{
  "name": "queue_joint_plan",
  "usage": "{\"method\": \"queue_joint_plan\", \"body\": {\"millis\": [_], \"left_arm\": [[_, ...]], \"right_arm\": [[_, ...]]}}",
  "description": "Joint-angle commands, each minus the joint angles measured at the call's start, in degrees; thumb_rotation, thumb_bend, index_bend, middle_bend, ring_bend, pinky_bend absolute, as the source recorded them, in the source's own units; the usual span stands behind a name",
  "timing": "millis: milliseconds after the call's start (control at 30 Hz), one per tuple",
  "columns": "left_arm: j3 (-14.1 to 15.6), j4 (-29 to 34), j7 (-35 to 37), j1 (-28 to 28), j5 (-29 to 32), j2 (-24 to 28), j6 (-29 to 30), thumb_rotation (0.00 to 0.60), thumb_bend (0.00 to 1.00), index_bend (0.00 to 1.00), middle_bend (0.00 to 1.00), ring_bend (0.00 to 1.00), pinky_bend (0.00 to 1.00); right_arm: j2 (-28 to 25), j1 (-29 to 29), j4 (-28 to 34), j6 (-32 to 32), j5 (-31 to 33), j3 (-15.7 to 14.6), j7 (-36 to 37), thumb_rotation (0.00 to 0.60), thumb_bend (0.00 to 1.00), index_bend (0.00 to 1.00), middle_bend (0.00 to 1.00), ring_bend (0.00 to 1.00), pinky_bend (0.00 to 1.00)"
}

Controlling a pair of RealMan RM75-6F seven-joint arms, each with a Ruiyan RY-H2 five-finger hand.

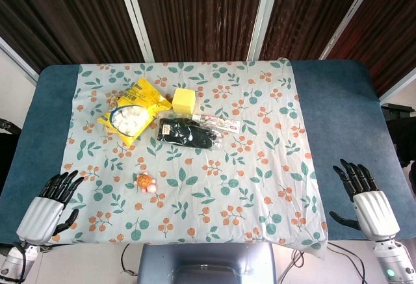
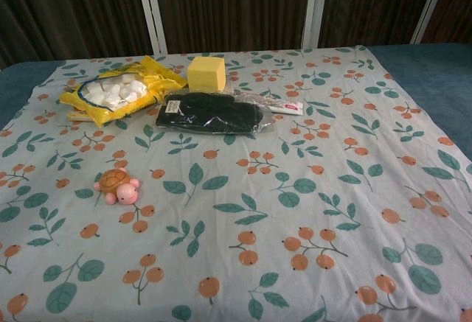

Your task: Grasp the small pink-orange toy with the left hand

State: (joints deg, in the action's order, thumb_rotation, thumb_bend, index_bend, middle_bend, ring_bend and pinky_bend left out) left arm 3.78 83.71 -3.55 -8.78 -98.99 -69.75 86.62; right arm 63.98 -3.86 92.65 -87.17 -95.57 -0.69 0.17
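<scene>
The small pink-orange toy (image 1: 147, 184) (image 2: 118, 186) is a turtle with an orange shell and a pink body. It lies on the floral cloth (image 1: 260, 167) toward the front left. My left hand (image 1: 47, 207) hovers at the table's front left corner, open with its fingers spread, well to the left of the toy and holding nothing. At the front right corner my right hand (image 1: 364, 201) is open too, far from the toy. Neither hand shows in the chest view.
Behind the toy lie a yellow bag of white sweets (image 1: 134, 110) (image 2: 118, 90), a yellow block (image 1: 184, 100) (image 2: 206, 74), a black packet (image 1: 188, 132) (image 2: 214, 112) and a slim white tube (image 1: 218, 122) (image 2: 284, 107). Blue table (image 1: 338, 115) borders the cloth on both sides.
</scene>
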Motion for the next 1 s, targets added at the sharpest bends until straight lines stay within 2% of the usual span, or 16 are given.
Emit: {"method": "queue_joint_plan", "body": {"millis": [33, 133, 200, 233, 300, 333, 400, 467, 600, 767, 1000], "left_arm": [[0.1, 0.0, 0.0, 0.0, -0.1, -0.1, -0.1, 0.600, 0.41, 0.00, 0.00, 0.00, 0.10], [0.2, -0.5, 0.2, -0.6, -0.6, -0.6, -0.7, 0.600, 0.41, 0.00, 0.00, 0.00, 0.11], [0.1, -1.7, 0.6, -1.8, -1.9, -1.8, -1.6, 0.600, 0.41, 0.00, 0.00, 0.04, 0.15], [-0.2, -2.8, 1.7, -2.6, -2.5, -2.8, -1.7, 0.600, 0.41, 0.00, 0.00, 0.11, 0.24], [-1.0, -6.2, 4.0, -4.4, -3.4, -6.0, -2.3, 0.600, 0.41, 0.02, 0.03, 0.37, 0.56], [-1.2, -7.9, 4.9, -5.3, -3.8, -7.4, -2.9, 0.600, 0.41, 0.03, 0.06, 0.47, 0.67], [-1.8, -11.4, 6.4, -7.4, -4.2, -10.4, -4.8, 0.600, 0.41, 0.07, 0.11, 0.64, 0.82], [-2.4, -14.0, 6.9, -9.2, -4.2, -12.8, -6.5, 0.600, 0.41, 0.10, 0.14, 0.72, 0.90], [-3.3, -19.3, 5.1, -12.8, -2.9, -17.4, -11.8, 0.600, 0.41, 0.11, 0.17, 0.81, 0.98], [-2.9, -22.4, 3.1, -15.6, -1.3, -20.5, -17.6, 0.600, 0.41, 0.12, 0.16, 0.86, 1.00], [-2.5, -28.1, 1.2, -17.0, -1.6, -25.1, -17.0, 0.600, 0.42, 0.16, 0.18, 0.89, 1.00]], "right_arm": [[-0.2, 0.2, 0.1, -0.4, -0.4, -0.2, 0.0, 0.600, 0.14, 0.00, 0.00, 0.00, 0.00], [-0.4, 0.5, 0.4, -1.3, -0.8, -0.2, 0.1, 0.600, 0.14, 0.00, 0.00, 0.00, 0.00], [-0.4, 0.6, 0.7, -1.7, -1.1, -0.2, 0.3, 0.600, 0.14, 0.00, 0.00, 0.00, 0.00], [-0.4, 0.6, 0.7, -1.8, -1.2, -0.2, 0.2, 0.600, 0.14, 0.00, 0.00, 0.00, 0.00], [-0.2, 0.4, 0.6, -1.6, -1.6, -0.3, 0.0, 0.600, 0.14, 0.00, 0.00, 0.00, 0.00], [-0.1, 0.4, 0.6, -1.5, -1.7, -0.4, 0.0, 0.600, 0.14, 0.00, 0.00, 0.00, 0.00], [0.0, 0.2, 0.6, -1.1, -1.4, -0.3, -0.1, 0.600, 0.14, 0.00, 0.00, 0.00, 0.00], [0.1, 0.1, 0.6, -0.8, -1.2, -0.2, -0.2, 0.600, 0.14, 0.00, 0.00, 0.00, 0.00], [0.3, 0.0, 0.8, -0.6, -1.1, -0.1, -0.6, 0.600, 0.14, 0.00, 0.00, 0.00, 0.00], [0.3, -0.1, 0.8, -0.3, -0.6, 0.0, -0.5, 0.600, 0.14, 0.00, 0.00, 0.00, 0.00], [0.0, -0.2, 0.9, 0.1, -0.1, 0.0, -0.1, 0.600, 0.14, 0.00, 0.00, 0.00, 0.00]]}}
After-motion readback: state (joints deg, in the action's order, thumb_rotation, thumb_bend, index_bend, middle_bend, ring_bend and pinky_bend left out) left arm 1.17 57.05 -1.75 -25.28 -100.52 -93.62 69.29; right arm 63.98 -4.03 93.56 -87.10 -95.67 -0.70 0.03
